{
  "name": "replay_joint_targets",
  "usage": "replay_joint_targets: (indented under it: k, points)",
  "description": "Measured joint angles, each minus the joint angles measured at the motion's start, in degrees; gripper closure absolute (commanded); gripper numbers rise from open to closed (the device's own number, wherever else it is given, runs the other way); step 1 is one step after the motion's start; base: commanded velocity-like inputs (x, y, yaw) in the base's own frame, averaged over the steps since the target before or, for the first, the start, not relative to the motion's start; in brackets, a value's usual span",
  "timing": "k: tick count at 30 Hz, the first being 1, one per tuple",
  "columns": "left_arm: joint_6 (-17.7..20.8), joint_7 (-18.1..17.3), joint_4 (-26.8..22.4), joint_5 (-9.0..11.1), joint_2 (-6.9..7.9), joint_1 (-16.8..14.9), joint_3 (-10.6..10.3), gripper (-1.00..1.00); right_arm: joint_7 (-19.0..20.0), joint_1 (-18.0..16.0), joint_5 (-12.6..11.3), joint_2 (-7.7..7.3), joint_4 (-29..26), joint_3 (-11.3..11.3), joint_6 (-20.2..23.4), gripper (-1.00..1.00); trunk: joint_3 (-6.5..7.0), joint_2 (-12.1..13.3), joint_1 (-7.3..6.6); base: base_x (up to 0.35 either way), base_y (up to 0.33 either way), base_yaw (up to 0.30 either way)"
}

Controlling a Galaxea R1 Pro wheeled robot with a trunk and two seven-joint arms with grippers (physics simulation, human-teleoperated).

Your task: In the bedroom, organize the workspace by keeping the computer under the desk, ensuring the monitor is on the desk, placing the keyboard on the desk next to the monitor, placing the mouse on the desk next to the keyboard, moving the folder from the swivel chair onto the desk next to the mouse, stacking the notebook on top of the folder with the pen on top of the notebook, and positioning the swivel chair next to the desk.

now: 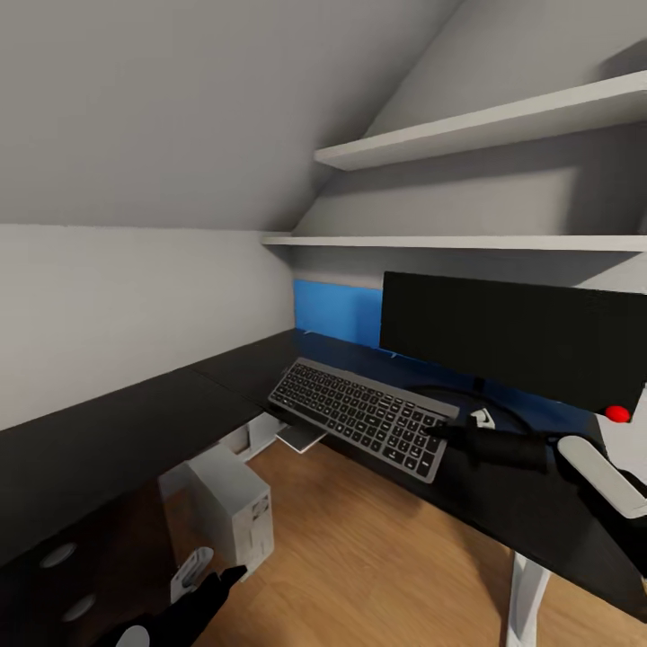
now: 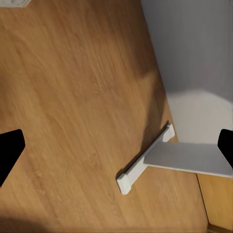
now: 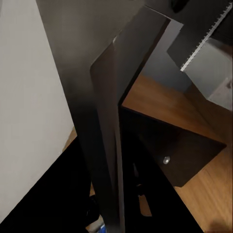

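Keyboard [image 1: 364, 416] is held in the right pincer over the black worktop [image 1: 108, 431], angled, with its near edge hanging a bit over the front lip. The monitor [image 1: 517, 337] stands right behind it at about 2 o'clock from the keys, red dot [image 1: 616, 414] at its lower corner, and the blue back panel [image 1: 337, 310] shows beside it.

The right pincer [image 1: 440, 431] is a dark thing reaching in low over the worktop, tip right at the keyboard's right end. It's closed on the keyboard. In the right wrist view there's just dark panel edges and a strip of the keyboard [image 3: 206, 36], with the black fingers on both sides of it.

The computer [image 1: 235, 508], a pale tower, stands on the wood floor [image 1: 377, 566] under the worktop, down at 7 o'clock from the keyboard. The left pincer [image 1: 211, 580] hangs low just beside it, holding nothing. In the left wrist view its fingertips [image 2: 9, 153] are spread wide apart over bare floor [image 2: 73, 97], with a white desk foot [image 2: 145, 158] between them.

Two white wall shelves [image 1: 485, 130] run above.
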Motion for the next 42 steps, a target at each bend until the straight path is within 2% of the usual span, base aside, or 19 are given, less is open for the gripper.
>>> replay_joint_targets:
  k: [2, 3, 5, 7, 13, 17, 19, 21, 23, 31, 33, 35, 37, 39, 40, 42]
  points:
    - [-0.02, -0.03, 0.0, 0.03, 0.04, 0.0, -0.03, -1.0, 1.69, 0.08, -0.29, -0.55, 0.08, 0.44, 0.05, 1.0, 0.0, 0.0, 0.0, 0.0, -0.084, -0.042]
    - [0.0, -0.09, 0.04, 0.07, 0.1, 0.0, -0.03, -1.0, 4.05, 0.15, 0.0, -1.18, 0.18, 1.03, 0.05, 1.0, 0.0, 0.0, 0.0, 0.0, -0.039, -0.074]
    - [0.0, -0.15, 0.06, 0.13, 0.15, 0.0, -0.04, -1.0, 5.05, 0.16, -0.07, -1.44, 0.2, 2.11, 0.08, 1.0, 0.0, 0.0, 0.0, 0.0, -0.023, -0.047]
    - [0.0, -0.22, 0.06, 0.16, 0.17, 0.0, -0.03, -1.0, 5.4, 0.18, 0.54, -1.55, 0.24, 2.9, 0.0, 1.0, 0.0, 0.0, 0.0, 0.0, -0.014, -0.03]
    - [-0.04, -0.36, 0.06, 0.33, 0.3, 0.0, 0.38, -1.0, 5.99, 0.17, 0.02, -1.73, 1.0, 4.01, 0.08, 1.0, 0.0, 0.0, 0.0, 0.0, -0.005, -0.01]
    - [-0.3, -0.29, 0.54, 0.41, 0.43, 0.0, 0.57, -1.0, 7.27, 0.15, 0.73, -1.91, 4.82, 4.37, -0.03, 1.0, 0.0, 0.0, -0.01, 0.041, -0.085, -0.002]
    - [-0.45, -0.28, 0.76, 0.46, 0.47, 0.0, 0.58, -1.0, 8.96, 0.14, 0.17, -1.94, 6.34, 4.41, 0.08, 1.0, 0.0, 0.0, -0.01, 0.111, -0.202, -0.001]
    - [-0.61, -0.26, 0.95, 0.48, 0.51, 0.0, 0.57, -1.0, 11.92, 0.13, 0.92, -2.11, 8.74, 4.47, 0.05, 1.0, 0.0, 0.0, -0.01, 0.138, -0.245, -0.001]
    - [-0.7, -0.25, 1.04, 0.5, 0.54, 0.01, 0.57, -1.0, 14.34, 0.09, 2.57, -2.25, 11.21, 4.42, 0.0, 1.0, 0.0, 0.0, -0.02, 0.154, -0.272, 0.0]
    - [-0.83, -0.21, 1.18, 0.38, 0.55, 0.0, 0.57, -1.0, 22.75, -0.37, 11.85, -2.38, 16.21, 4.28, -0.05, 1.0, 0.0, 0.0, -0.01, 0.139, -0.244, 0.0]
    - [-0.83, -0.2, 1.23, 0.38, 0.57, 0.0, 0.57, -1.0, 24.25, -0.45, 15.2, -2.26, 17.42, 4.23, -0.21, 1.0, 0.0, 0.0, -0.01, 0.048, -0.084, 0.0]
    - [-0.8, -0.22, 1.31, 0.38, 0.6, 0.0, 0.62, -1.0, 25.02, -0.48, 17.36, -2.08, 18.2, 4.16, -0.02, 1.0, 0.0, 0.0, 0.0, 0.017, -0.029, 0.0]
    - [-0.77, -0.24, 1.49, 0.38, 0.63, 0.0, 0.66, -1.0, 25.76, -0.45, 22.69, -1.71, 20.25, 4.29, -0.72, 1.0, -0.01, 0.0, 0.0, 0.004, -0.007, 0.0]
    - [-0.77, -0.24, 1.58, 0.38, 0.64, 0.01, 0.68, -1.0, 25.86, -0.53, 20.36, -1.63, 22.31, 3.89, 0.07, 1.0, 0.0, 0.0, 0.0, 0.002, -0.003, 0.0]
    - [-0.77, -0.24, 1.61, 0.38, 0.64, 0.01, 0.7, -1.0, 25.85, -0.53, 21.21, -1.72, 23.31, 3.89, -0.13, 1.0, 0.0, 0.0, 0.0, 0.001, -0.001, 0.0]
    - [-0.77, -0.24, 1.63, 0.38, 0.64, 0.0, 0.73, -1.0, 25.95, -0.56, 20.71, -1.78, 24.13, 3.73, 0.08, 1.0, 0.0, 0.0, 0.0, 0.0, -0.001, 0.0]
